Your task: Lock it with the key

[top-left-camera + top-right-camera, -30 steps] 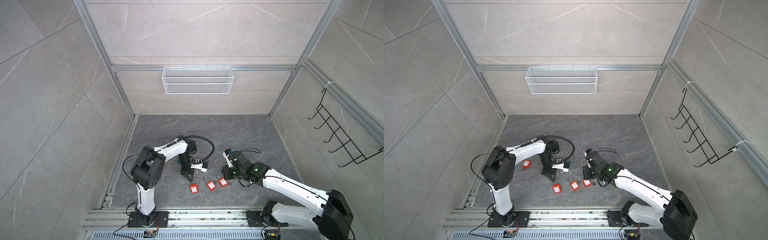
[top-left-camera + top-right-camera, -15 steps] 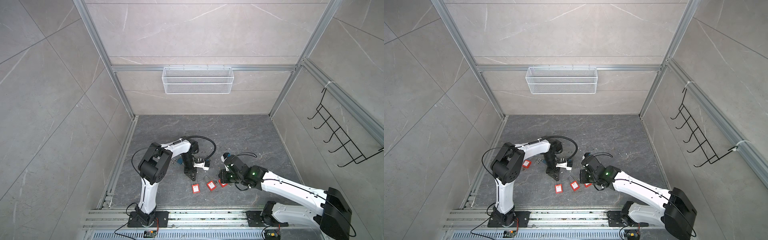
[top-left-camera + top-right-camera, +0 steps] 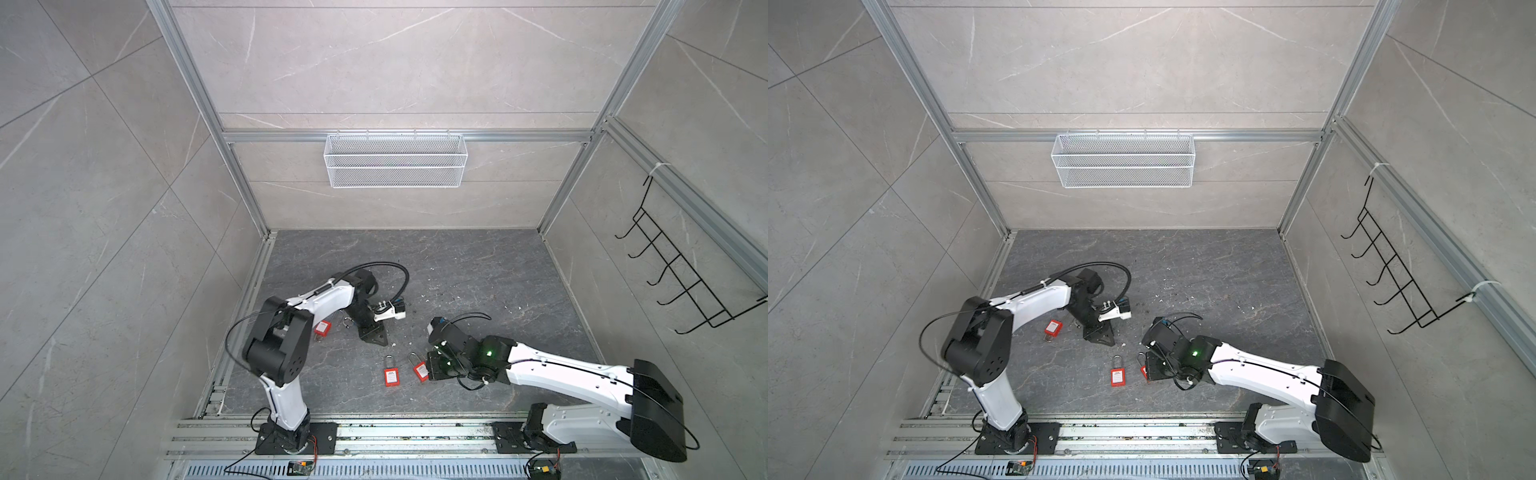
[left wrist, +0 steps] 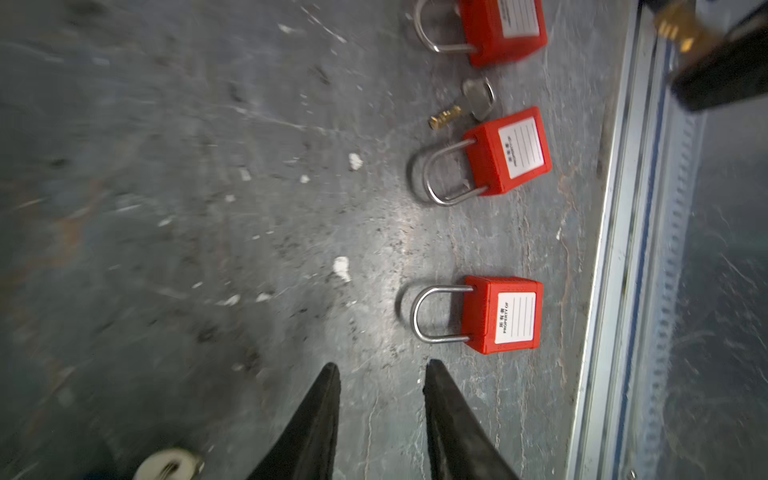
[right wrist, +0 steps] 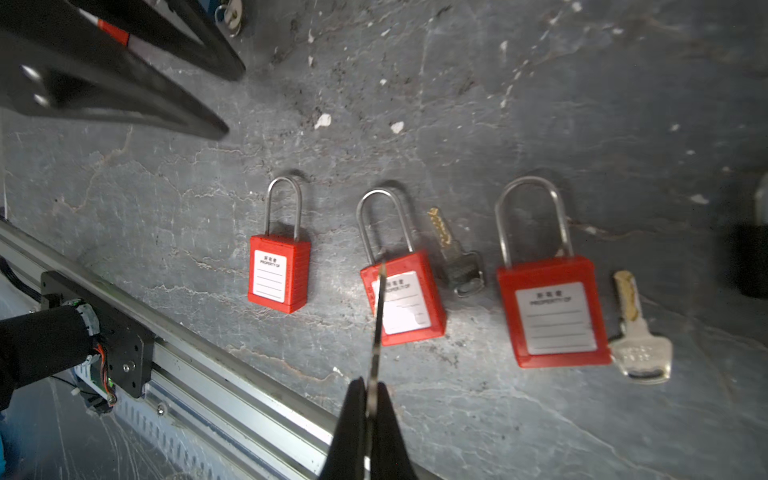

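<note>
Hanging at twelve o'clock on the back wall [image 3: 395, 62], the wire basket [image 3: 395, 166] shows us only its mesh. We see the right gripper [image 5: 371, 386] pinching a key [image 5: 377, 316] edge-on, its thin blade over the middle red padlock [image 5: 415, 307], which lies flat near six o'clock of the floor [image 3: 457, 270], white label up. Our left gripper [image 4: 380, 370] stands spread over bare floor, apart from it.

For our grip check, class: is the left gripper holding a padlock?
No, the left gripper stands open with nothing between its fingertips in the left wrist view.
</note>
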### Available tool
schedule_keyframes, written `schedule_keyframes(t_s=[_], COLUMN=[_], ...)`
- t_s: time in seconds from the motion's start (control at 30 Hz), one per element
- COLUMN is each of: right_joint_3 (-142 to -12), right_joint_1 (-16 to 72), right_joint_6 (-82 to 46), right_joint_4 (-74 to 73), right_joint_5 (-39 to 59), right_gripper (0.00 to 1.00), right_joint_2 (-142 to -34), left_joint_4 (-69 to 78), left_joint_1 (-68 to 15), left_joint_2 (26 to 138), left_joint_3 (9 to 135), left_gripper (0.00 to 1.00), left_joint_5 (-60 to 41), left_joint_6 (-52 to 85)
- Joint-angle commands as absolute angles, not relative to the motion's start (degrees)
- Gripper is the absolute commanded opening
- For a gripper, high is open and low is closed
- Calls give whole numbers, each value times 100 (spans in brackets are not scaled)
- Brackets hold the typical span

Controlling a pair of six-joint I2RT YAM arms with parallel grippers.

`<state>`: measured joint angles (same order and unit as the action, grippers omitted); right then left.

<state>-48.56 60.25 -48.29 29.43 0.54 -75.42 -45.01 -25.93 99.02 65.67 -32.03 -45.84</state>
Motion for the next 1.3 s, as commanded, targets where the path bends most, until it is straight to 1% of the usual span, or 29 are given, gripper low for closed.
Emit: schedule_keyframes(t_s=[0.0,0.17,0.33,0.47,0.53,0.6,0.63,0.83,0.97,1.17,1.27], right_joint_3=[-5322,-5880,-6160,-6390,-6509,-6626,-6685,-6504,-6721,-6816,-6904], right_joint_1=[6169,6319,6337,6329,6333,6329,6319,6119,6092,6034,6029], right_joint_6=[-4949,-4892,-4861,-4799,-4774,-4735,-4719,-4777,-4656,-4636,-4598], right_joint_4=[3055,3235,3364,3533,3623,3708,3747,3507,3716,3808,3899], right_joint_5=[321,542,637,650,665,711,735,964,994,1078,1105], right_gripper=[0,0,0,0,1,2,2,3,4,8,12], right_joint_2=[-8028,-8824,-9266,-9505,-9672,-9846,-9926,-10028,-10235,-10386,-10449], left_joint_4=[-3179,-1798,-849,-368,-338,-391,-425,-676,-892,-967,-984], left_joint_1=[-2207,-1670,-1592,-1592,-1591,-1591,-1591,-1591,-1596,-1596,-1592], left_joint_2=[9041,7945,7131,6794,6685,6608,6572,6621,6719,6753,6780], left_joint_3=[6002,5161,4589,4235,4162,4155,4177,4393,4568,4614,4627], left_gripper=[36,36,36,36,36,44,44,45,45,45,45], left_joint_5=[-3467,-2920,-2191,-1396,-965,-660,-593,-316,-210,-151,-123], left_joint_6=[-3606,-2144,-1062,-363,-83,125,152,200,228,331,418])
